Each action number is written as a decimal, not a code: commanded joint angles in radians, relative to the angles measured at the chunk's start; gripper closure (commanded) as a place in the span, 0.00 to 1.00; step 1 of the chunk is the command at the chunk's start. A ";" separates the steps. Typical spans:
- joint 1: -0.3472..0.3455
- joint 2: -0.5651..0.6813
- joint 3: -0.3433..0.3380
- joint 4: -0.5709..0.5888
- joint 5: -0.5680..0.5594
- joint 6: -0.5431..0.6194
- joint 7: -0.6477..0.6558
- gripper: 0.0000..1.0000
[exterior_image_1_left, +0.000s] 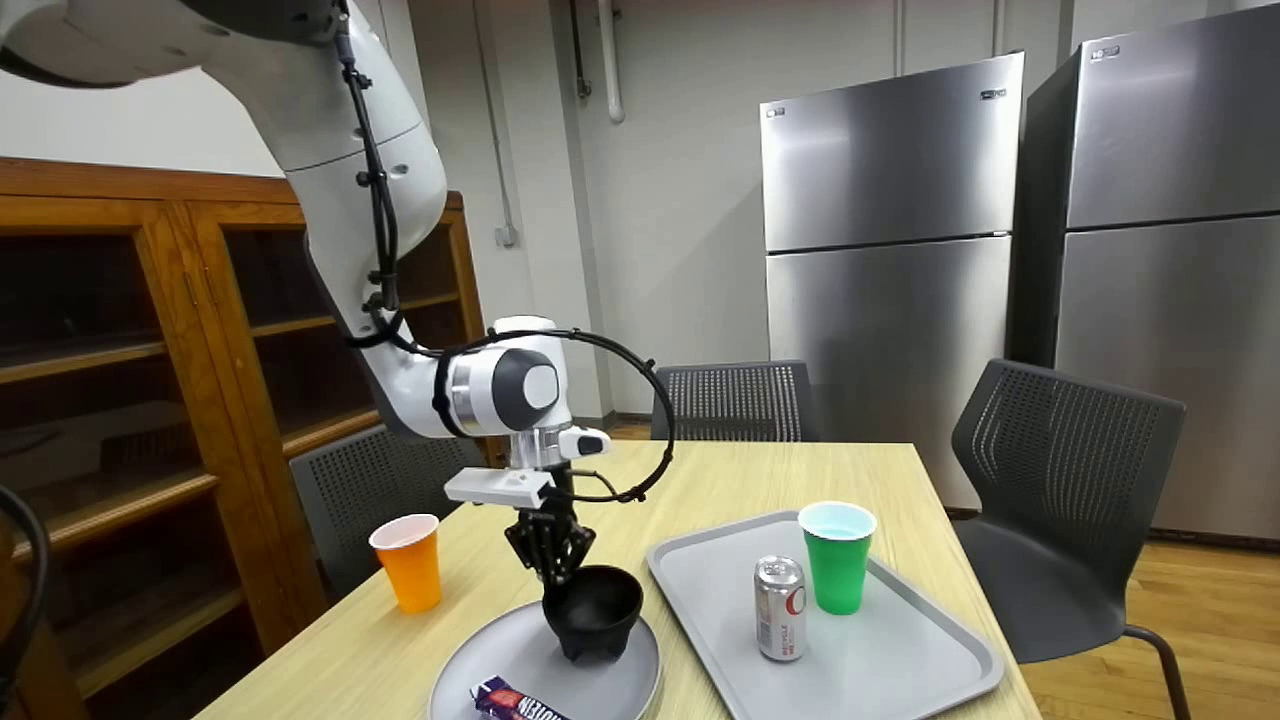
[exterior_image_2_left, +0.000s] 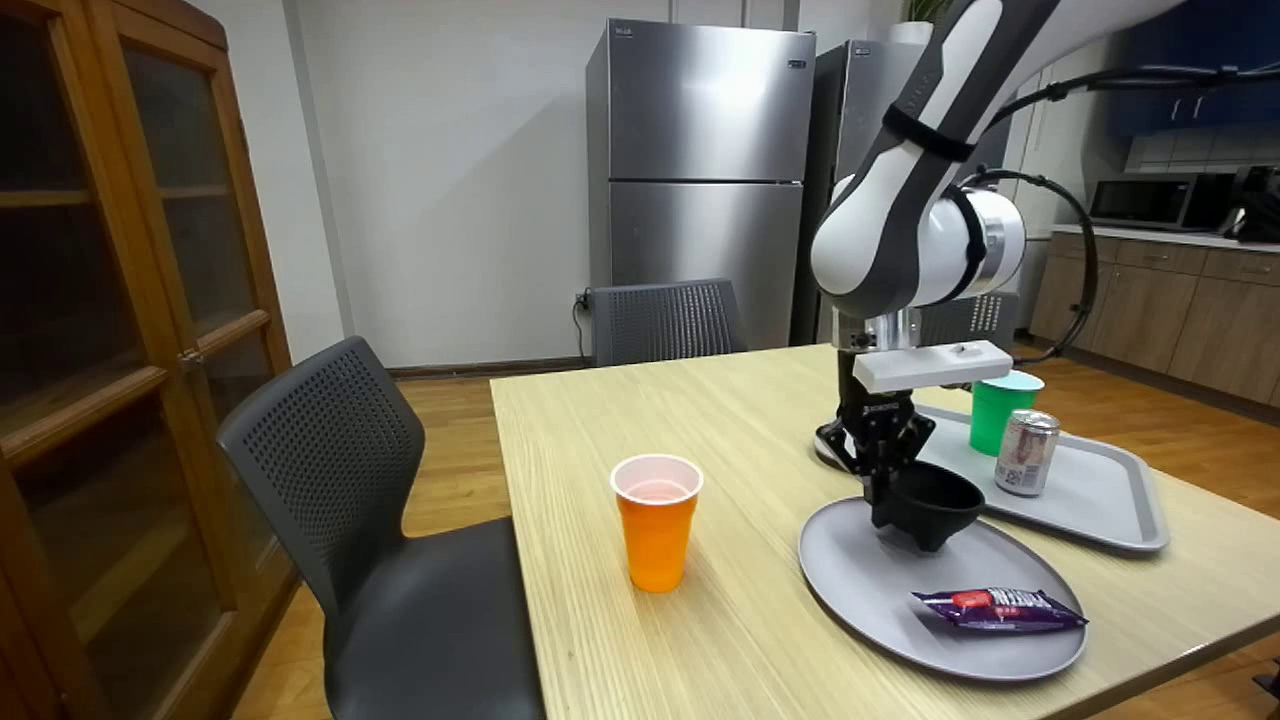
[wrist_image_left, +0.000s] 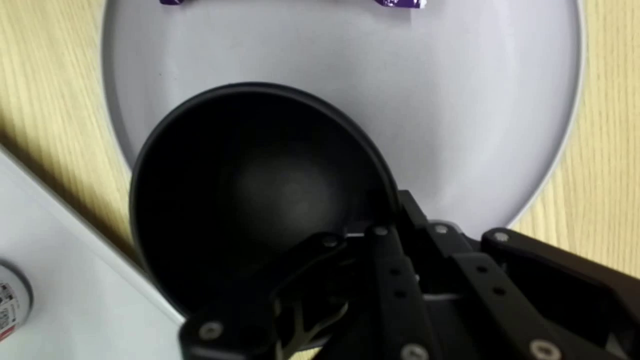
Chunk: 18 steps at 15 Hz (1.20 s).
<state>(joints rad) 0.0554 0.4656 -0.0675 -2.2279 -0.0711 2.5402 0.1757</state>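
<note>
Black bowl (exterior_image_1_left: 595, 612) is over the grey plate (exterior_image_2_left: 850, 580), near the purple-wrapped bar (exterior_image_2_left: 1000, 609) and close to the tray (exterior_image_1_left: 880, 670) that bears the silver can (exterior_image_1_left: 780, 608); whether its base touches the plate I cannot tell. The gripper (wrist_image_left: 395, 207) is clenched on its rim, 1 finger inside the wall and 1 outside. I judge the bowl light and stiff, perhaps plastic, so a firm pinch should not dent it. Its smooth, curved wall may prove slippery, and with a hold at only 1 side the far side could sag or swivel; it seems slightly tilted. Gripping deeper down the wall, across the thin rim, looks the surest hold.
</note>
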 joint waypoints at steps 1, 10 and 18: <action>0.043 -0.032 -0.017 0.026 -0.055 -0.076 0.032 0.98; 0.090 0.030 -0.001 0.175 -0.089 -0.162 0.046 0.98; 0.114 0.161 0.009 0.365 -0.081 -0.221 0.047 0.98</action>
<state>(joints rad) 0.1572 0.5641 -0.0632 -1.9688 -0.1377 2.3854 0.1902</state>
